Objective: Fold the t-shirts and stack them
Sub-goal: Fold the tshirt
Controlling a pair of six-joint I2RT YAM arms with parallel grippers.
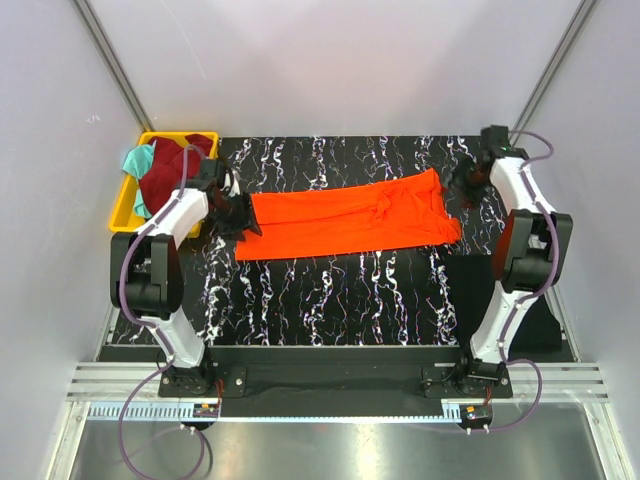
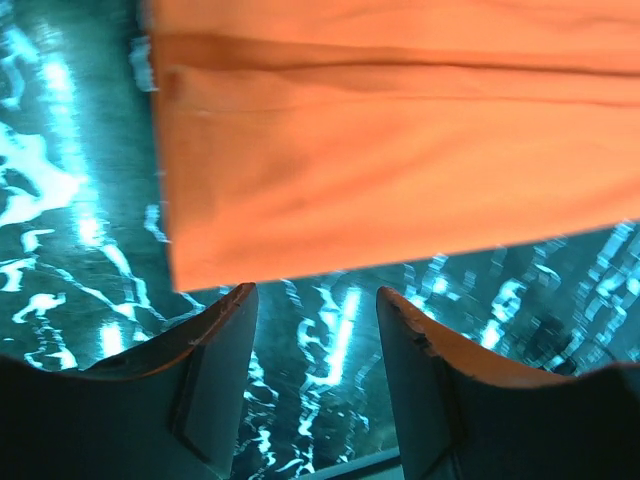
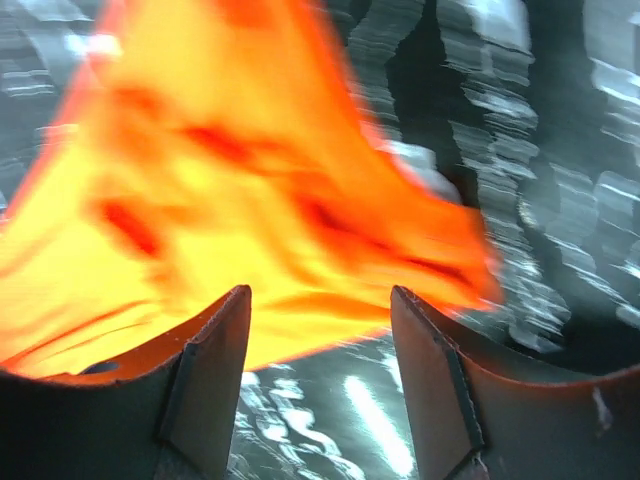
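Note:
An orange t-shirt [image 1: 345,217] lies folded into a long band across the black marbled table [image 1: 330,290]. My left gripper [image 1: 240,216] is open and empty just off the shirt's left end; the left wrist view shows the shirt's edge [image 2: 380,150] beyond the open fingers [image 2: 215,350]. My right gripper [image 1: 462,182] is open and empty at the shirt's right end, where the cloth is bunched [image 3: 250,200]. The right wrist view is blurred. A dark red shirt [image 1: 165,172] and a teal one [image 1: 136,160] lie in the yellow bin [image 1: 124,210].
The yellow bin stands at the table's back left corner. A black cloth or mat [image 1: 545,310] lies at the right edge beside the right arm. White walls close in the table on three sides.

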